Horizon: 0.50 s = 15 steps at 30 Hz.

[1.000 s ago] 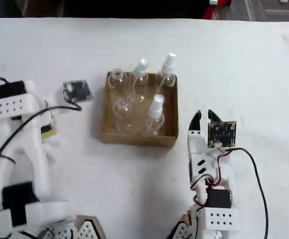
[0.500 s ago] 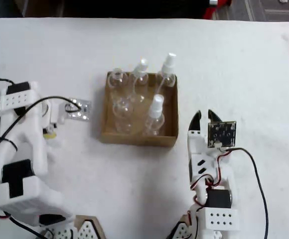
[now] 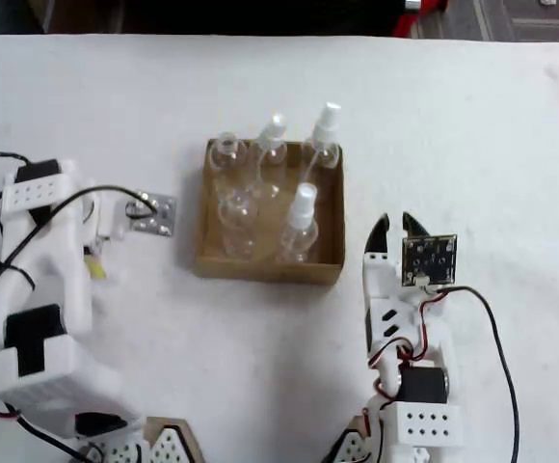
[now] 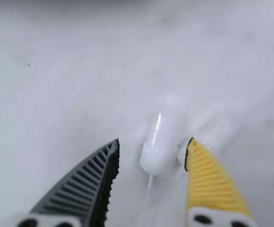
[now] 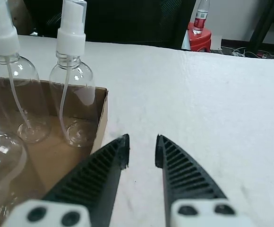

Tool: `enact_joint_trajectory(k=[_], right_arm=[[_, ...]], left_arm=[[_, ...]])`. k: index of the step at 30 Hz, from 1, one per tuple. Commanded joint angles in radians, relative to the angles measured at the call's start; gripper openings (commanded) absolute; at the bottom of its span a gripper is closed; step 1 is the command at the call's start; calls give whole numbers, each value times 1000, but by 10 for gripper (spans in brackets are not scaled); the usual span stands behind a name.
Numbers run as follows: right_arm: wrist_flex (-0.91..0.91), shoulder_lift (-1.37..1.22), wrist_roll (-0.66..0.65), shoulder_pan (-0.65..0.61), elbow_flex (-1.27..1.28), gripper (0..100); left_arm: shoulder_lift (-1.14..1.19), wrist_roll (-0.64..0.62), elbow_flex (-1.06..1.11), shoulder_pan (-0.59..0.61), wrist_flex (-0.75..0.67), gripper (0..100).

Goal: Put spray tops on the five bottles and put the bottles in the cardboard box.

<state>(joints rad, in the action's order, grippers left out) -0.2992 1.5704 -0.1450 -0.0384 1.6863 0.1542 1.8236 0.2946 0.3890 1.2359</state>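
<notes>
Left gripper (image 4: 152, 143) spread wide over the table (image 4: 56, 71), white spray top (image 4: 158, 151) lying between its jaws, close against the yellow one, not clamped. Right gripper (image 5: 141, 142) parted a little, empty, just beside the cardboard box (image 3: 270, 268), five bottles (image 3: 302, 224) standing inside, three capped.

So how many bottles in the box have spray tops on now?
3: the far-middle bottle, the far-right bottle and the near-right bottle. The far-left bottle and near-left bottle in the box are bare.

No legible text anywhere.
</notes>
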Motion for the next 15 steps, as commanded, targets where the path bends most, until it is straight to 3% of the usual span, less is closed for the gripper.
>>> enact_joint_trajectory(k=[1,8,15], right_arm=[[22,-1,-15,2,9,77],[22,-1,-15,2,9,77],[24,-1,-15,2,9,77]], left_arm=[[50,11,-51,10,-37,212],[119,9,-46,10,-89,204],[125,11,-49,25,-95,18]])
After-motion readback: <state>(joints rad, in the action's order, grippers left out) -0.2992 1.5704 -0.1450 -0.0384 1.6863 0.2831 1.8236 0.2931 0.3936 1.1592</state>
